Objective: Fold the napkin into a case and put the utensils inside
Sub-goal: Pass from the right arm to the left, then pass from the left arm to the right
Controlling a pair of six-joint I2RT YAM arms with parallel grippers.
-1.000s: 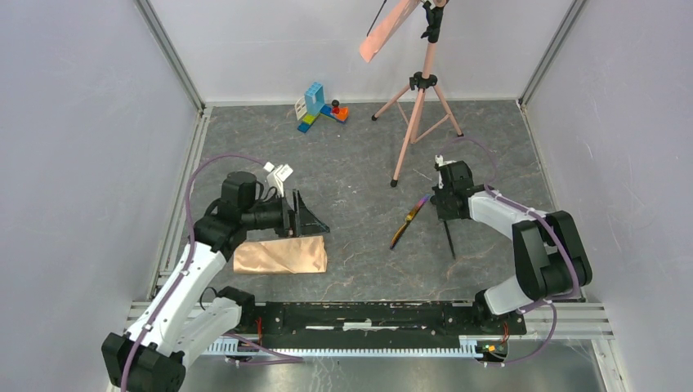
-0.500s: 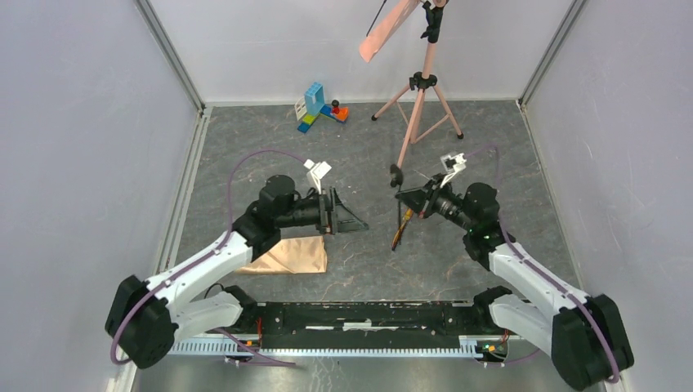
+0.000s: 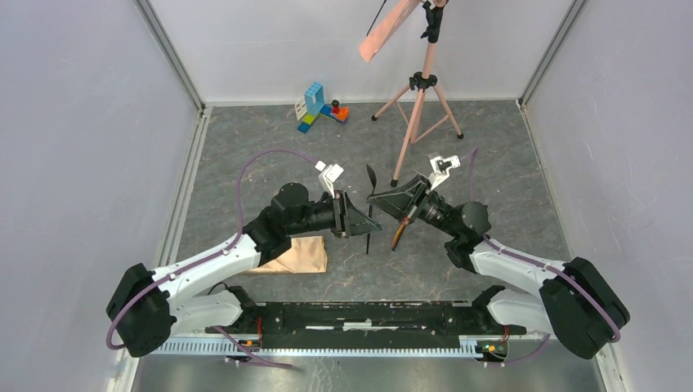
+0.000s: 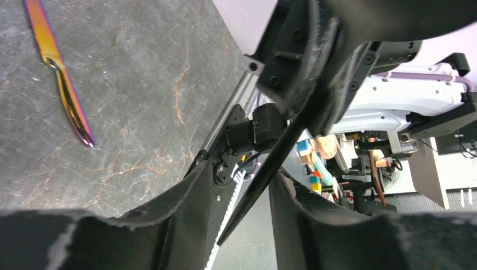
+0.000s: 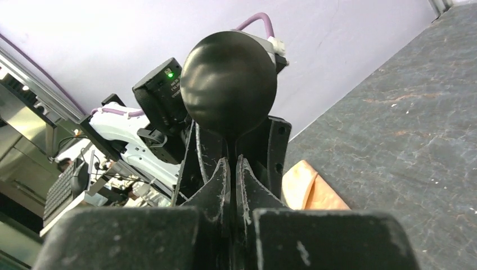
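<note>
The right gripper (image 5: 232, 169) was clamped tight on the neck of the black spoon (image 5: 228, 81), whose round bowl stood just past the fingertips. The spoon's thin handle ran on between the fingers of the left gripper (image 3: 368, 222). Those jaws stood partly apart, straddling the handle with a visible gap on one side and not pinching it. The iridescent knife (image 4: 59, 73) lay flat on the grey table (image 3: 270, 139), off to one side of the left jaws, with bare tabletop all round it. The folded napkin case (image 3: 296, 255) lay behind the left jaws, partly under that arm, close to the table's near edge. One foot of the pink tripod (image 3: 421, 114) stood just beyond the right jaws.
</note>
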